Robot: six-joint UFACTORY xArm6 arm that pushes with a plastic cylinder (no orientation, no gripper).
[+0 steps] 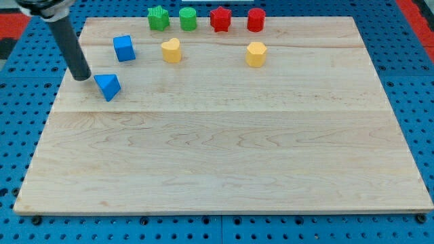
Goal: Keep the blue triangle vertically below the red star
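The blue triangle (108,86) lies on the wooden board at the view's upper left. The red star (220,18) sits at the board's top edge, right of centre, far to the right of the triangle. My tip (81,76) rests on the board just left of the blue triangle, close to its left side and slightly above it. The dark rod rises from the tip toward the view's top left corner.
A blue cube (124,48) sits above the triangle. A green star (158,17), a green cylinder (188,19) and a red cylinder (255,19) line the top edge. A yellow heart (171,50) and a yellow hexagon (255,53) lie below them. The wooden board (224,156) rests on a blue perforated base.
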